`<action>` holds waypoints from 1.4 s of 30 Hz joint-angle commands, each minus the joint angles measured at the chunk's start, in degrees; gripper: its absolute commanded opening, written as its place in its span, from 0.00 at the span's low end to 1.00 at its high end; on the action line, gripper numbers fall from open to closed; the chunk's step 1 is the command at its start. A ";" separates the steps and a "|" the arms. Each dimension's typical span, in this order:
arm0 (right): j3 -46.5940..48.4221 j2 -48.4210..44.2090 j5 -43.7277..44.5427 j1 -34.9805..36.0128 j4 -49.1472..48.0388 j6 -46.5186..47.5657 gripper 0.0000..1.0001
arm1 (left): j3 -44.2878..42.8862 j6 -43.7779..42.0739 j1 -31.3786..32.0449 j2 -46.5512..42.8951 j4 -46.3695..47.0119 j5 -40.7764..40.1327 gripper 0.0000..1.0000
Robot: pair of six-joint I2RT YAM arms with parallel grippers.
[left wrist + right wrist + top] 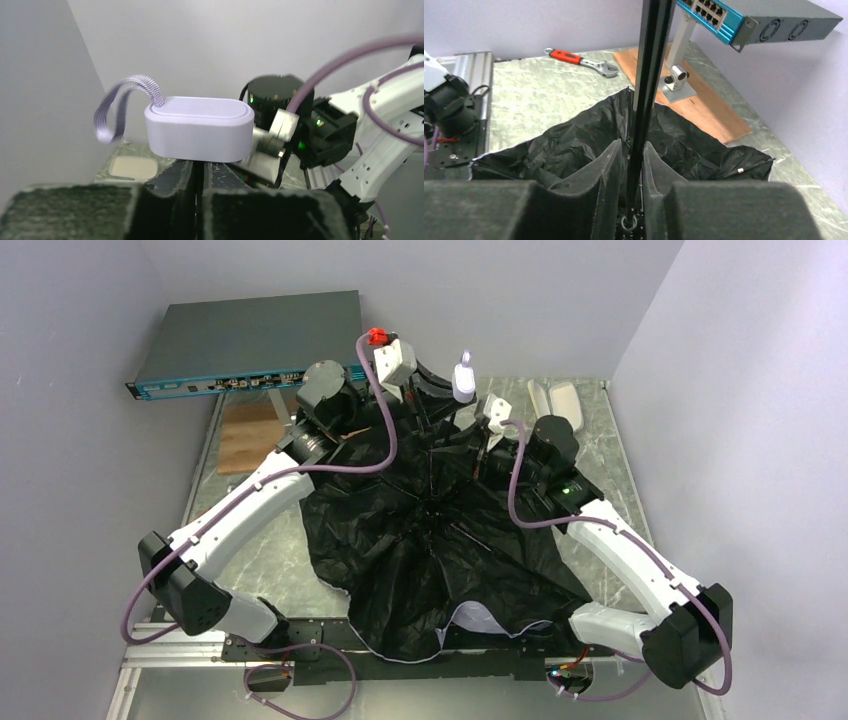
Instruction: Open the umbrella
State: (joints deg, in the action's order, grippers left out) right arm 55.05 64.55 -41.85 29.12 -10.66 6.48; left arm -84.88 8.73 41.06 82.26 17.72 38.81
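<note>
I work in a robotics lab cell. Plain grey walls (80,390) box in a marble-patterned table (600,440), and my arms (240,510) bolt to an aluminium rail (170,648) along the bottom edge. A blue-fronted network switch (250,340) stands upper left on a metal stand (676,75), with an adjustable wrench (581,58) lying nearby.

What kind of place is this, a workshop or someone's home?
Most likely a robotics lab test bench: a left arm and right arm bolted to a walled-in table, a network switch on a stand, and a wrench lying by.
</note>
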 commanded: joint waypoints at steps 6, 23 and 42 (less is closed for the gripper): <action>-9.31 2.50 1.95 0.08 -6.73 3.31 0.38 | -7.55 1.46 0.13 -0.26 -0.70 -3.49 0.00; -14.62 14.07 1.06 -0.13 -14.72 5.92 0.15 | -20.61 5.35 -2.02 1.92 -2.86 -5.75 0.00; -11.21 18.22 -1.55 -4.00 -1.06 21.90 0.17 | -32.96 8.42 -2.15 2.76 1.06 -3.25 0.00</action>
State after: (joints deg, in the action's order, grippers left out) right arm 44.80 79.11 -44.21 26.39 -26.85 18.83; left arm -109.08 12.27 38.81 89.67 1.23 36.14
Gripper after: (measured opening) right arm 0.178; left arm 0.039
